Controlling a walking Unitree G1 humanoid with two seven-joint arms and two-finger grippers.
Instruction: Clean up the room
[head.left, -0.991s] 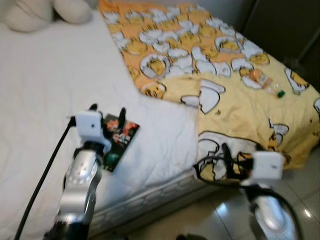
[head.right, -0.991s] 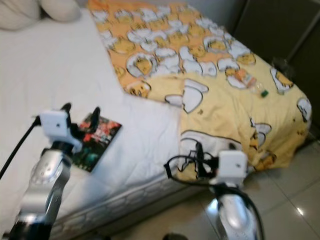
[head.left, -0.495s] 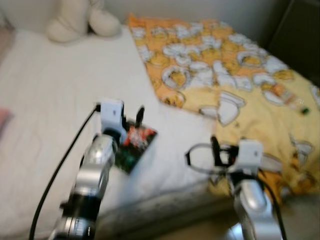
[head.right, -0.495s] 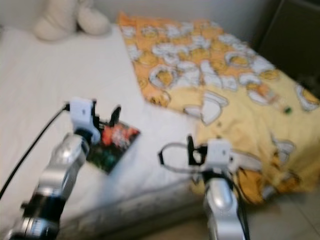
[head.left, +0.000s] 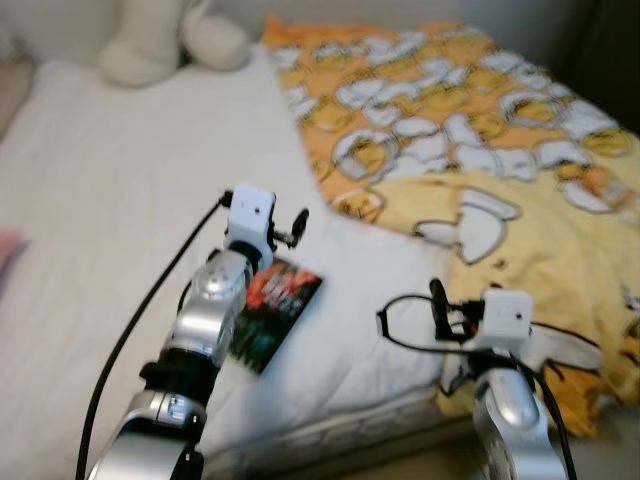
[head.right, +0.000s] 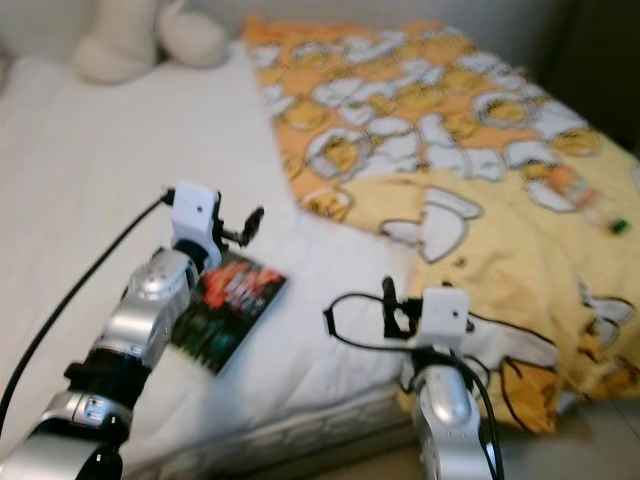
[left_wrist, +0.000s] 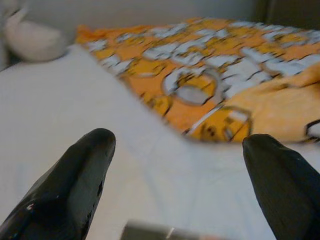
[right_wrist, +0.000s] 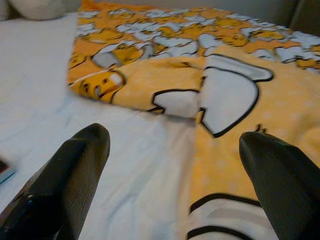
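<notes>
A dark book (head.left: 275, 310) with a red picture on its cover lies flat on the white bed sheet (head.left: 110, 200), near the front edge. My left gripper (head.left: 283, 226) hovers well above the book's far end, open and empty; the left wrist view shows its fingers (left_wrist: 80, 170) spread wide, with the book's edge (left_wrist: 160, 232) below them. My right gripper (head.left: 444, 306) is open over the bed's front edge, where the sheet meets the yellow cartoon blanket (right_wrist: 235, 100). An orange-labelled bottle (head.right: 580, 198) lies on the blanket at the far right.
A cream plush toy (head.left: 170, 40) sits at the head of the bed. The yellow blanket (head.left: 480, 130) covers the bed's right half and hangs over the front edge. Something pink (head.left: 8, 255) shows at the left edge. Dark furniture (head.right: 600, 50) stands at the back right.
The view has swung left and is blurred. My left arm has reached farther forward, so its gripper is now past the book's far end. The right gripper stays open near the blanket's edge.
</notes>
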